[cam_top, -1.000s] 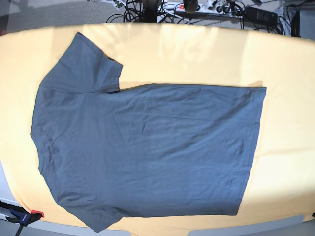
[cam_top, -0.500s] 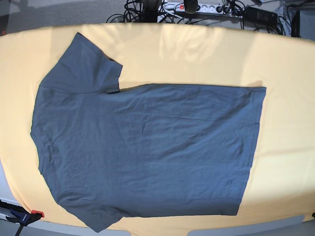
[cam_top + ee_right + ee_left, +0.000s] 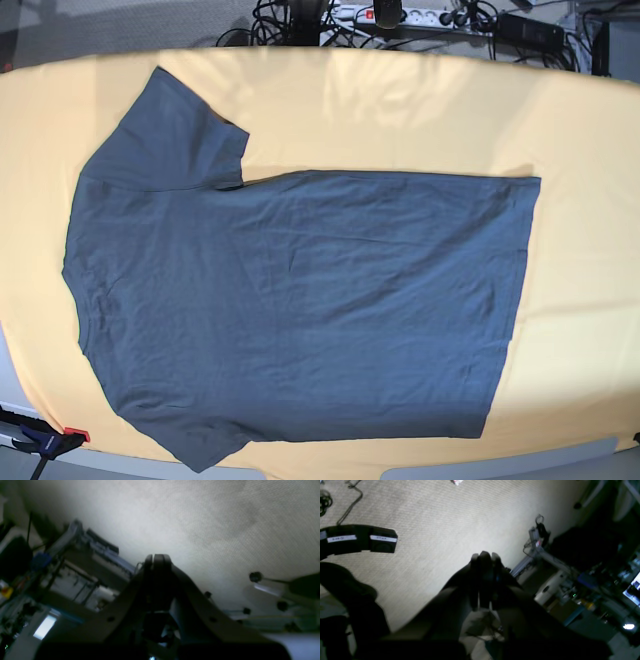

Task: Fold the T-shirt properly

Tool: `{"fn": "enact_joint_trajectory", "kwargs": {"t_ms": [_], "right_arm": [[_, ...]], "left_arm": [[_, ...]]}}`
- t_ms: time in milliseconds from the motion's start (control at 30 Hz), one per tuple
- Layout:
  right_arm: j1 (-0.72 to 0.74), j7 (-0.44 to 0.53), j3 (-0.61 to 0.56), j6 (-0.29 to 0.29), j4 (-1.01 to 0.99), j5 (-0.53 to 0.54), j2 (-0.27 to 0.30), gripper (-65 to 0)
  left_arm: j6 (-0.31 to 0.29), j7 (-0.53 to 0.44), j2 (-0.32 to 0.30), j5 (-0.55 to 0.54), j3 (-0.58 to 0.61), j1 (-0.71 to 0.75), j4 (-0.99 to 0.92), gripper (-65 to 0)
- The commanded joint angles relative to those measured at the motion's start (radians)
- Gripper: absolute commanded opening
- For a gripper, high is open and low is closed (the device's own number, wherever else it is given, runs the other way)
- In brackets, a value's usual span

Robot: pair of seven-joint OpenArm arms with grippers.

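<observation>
One T-shirt (image 3: 300,310) is lying flat on the yellow worktop (image 3: 420,110) in the base view — a single dark slate-grey garment, matte and softly creased, with fine wrinkles running across the body. Going left to right: the shoulder end is sitting toward the left edge, with one short sleeve (image 3: 175,130) spreading up toward the far side and the other sleeve (image 3: 190,445) reaching the near edge. The broad, roughly rectangular body is stretching across the middle, and the straight hem (image 3: 520,300) is closing it off on the right, leaving a bare strip of worktop beyond. A blue and red clamp (image 3: 45,438) is showing at the near left corner, and a tangle of black cables (image 3: 290,20) with a power strip is lying past the far edge.

Neither arm is appearing in the base view. Two pincers are showing, one in each wrist view, both dark and dim against pale woven carpet (image 3: 432,517). The right pincer (image 3: 158,558) is pointing away from the shirt — its two fingertips are pressing together with nothing between them. The left pincer (image 3: 483,557) is likewise closed tight, tips meeting, gripping nothing. A black curved part with two white labels (image 3: 357,538) is sitting at the left of the left wrist view.
</observation>
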Motion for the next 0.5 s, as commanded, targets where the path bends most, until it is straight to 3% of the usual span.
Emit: {"fn": "enact_joint_trajectory", "kwargs": {"t_ms": [0,100,267,467], "right_arm": [[-0.054,-0.013,-0.001,0.002,0.049,0.006,0.019,-65.0],[-0.162,-0.012,-0.001,0.0,0.197,0.005,0.073,-65.0],[-0.324,-0.005,-0.001,-0.092,0.473,-0.002,0.179,-65.0],[-0.438,-0.004,-0.001,-0.237,0.778,-0.192,0.261,-65.0]], "left_arm": [[-0.014,0.01,-0.027,-0.01,-0.008,0.047,0.032,-65.0],[-0.014,0.027,-0.062,-0.01,-0.065,0.137,0.113,-65.0],[-0.015,0.077,-0.072,-0.01,-0.24,0.273,0.269,-65.0],[-0.026,0.084,-0.071,-0.012,-0.493,0.407,0.472,-65.0]]}}
